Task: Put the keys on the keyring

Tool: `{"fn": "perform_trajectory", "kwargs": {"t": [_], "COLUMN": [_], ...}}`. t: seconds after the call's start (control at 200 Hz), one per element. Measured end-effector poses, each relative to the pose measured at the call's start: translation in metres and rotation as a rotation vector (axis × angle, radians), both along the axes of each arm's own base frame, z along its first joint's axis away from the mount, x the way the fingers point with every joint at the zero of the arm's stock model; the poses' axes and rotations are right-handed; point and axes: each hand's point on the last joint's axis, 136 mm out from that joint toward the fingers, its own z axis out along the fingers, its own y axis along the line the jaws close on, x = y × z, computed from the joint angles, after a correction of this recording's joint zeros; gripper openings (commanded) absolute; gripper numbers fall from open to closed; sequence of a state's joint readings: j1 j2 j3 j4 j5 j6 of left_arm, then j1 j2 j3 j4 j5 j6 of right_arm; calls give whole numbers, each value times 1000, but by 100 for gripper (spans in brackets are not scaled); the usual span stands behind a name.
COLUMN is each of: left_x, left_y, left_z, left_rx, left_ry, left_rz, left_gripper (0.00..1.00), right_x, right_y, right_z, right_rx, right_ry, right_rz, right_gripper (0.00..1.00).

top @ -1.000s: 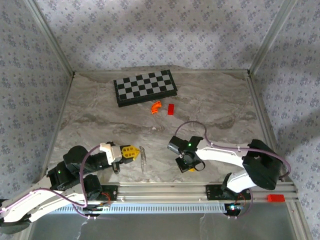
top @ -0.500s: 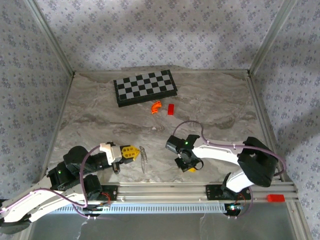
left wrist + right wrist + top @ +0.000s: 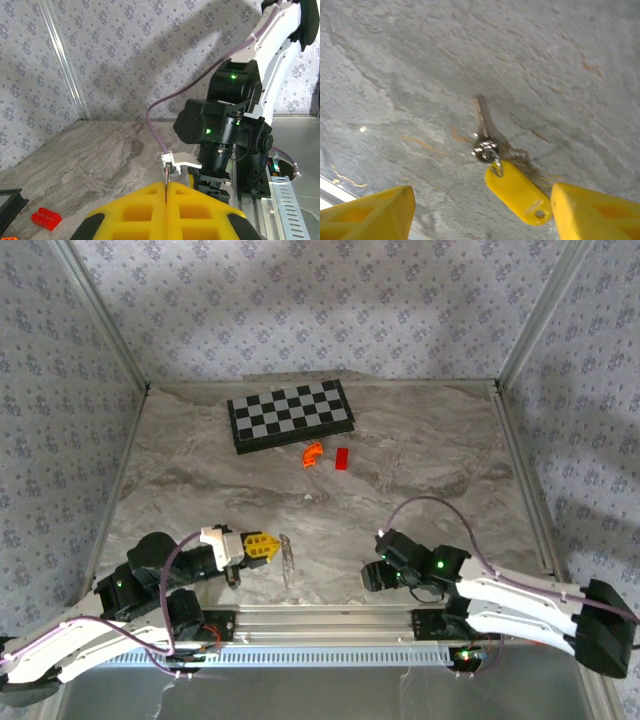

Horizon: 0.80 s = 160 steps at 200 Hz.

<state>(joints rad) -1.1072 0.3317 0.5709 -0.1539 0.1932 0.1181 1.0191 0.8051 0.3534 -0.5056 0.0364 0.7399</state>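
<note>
Your top camera: high behind arm bases [image 3: 440, 622], overlooks whole table [image 3: 200, 470]. Left wrist: low, level, facing right arm [image 3: 235, 120], shared with top. Right wrist: close, facing down at table.

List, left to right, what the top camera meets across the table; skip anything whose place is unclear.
left gripper → keyring → orange curved piece → red block → right gripper

left arm [image 3: 150, 575] folded back near its base, wrist pointing right; left gripper [image 3: 265, 546] has its yellow fingers [image 3: 150, 210] pressed together, pinching the keyring [image 3: 287, 560]. right arm [image 3: 520, 600] lies stretched low along the near edge; right gripper [image 3: 372, 576] faces down, jaws spread wide.
</note>
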Motion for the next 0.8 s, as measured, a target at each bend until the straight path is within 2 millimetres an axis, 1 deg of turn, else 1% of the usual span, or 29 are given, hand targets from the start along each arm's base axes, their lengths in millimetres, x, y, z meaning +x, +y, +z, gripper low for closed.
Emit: {"fn": "perform_trajectory", "kwargs": {"t": [0.15,0.32,0.425,0.64,0.8], "left_x": [1,1,1,1,1], "left_y": [-1,-2,-2,-2,-2], "left_z": [-2,-2,-2,-2,-2], "left_rx": [7,6,6,6,6], "left_ry": [4,8,8,11,11], "left_rz": [0,0,-1,-1,-1], "left_gripper": [0,0,0,0,0], "right_x": [0,0,-1,0,2], "right_y": [-1,2,2,2,5], "right_z": [-1,0,-5,-10,-15], "right_rx": [129,214,220,207,190], "right_ry": [-42,-66,-57,-52,-47], "right_rz": [-50,-65,-69,-64,-54], "right_gripper": [64,53,44,32,31]}}
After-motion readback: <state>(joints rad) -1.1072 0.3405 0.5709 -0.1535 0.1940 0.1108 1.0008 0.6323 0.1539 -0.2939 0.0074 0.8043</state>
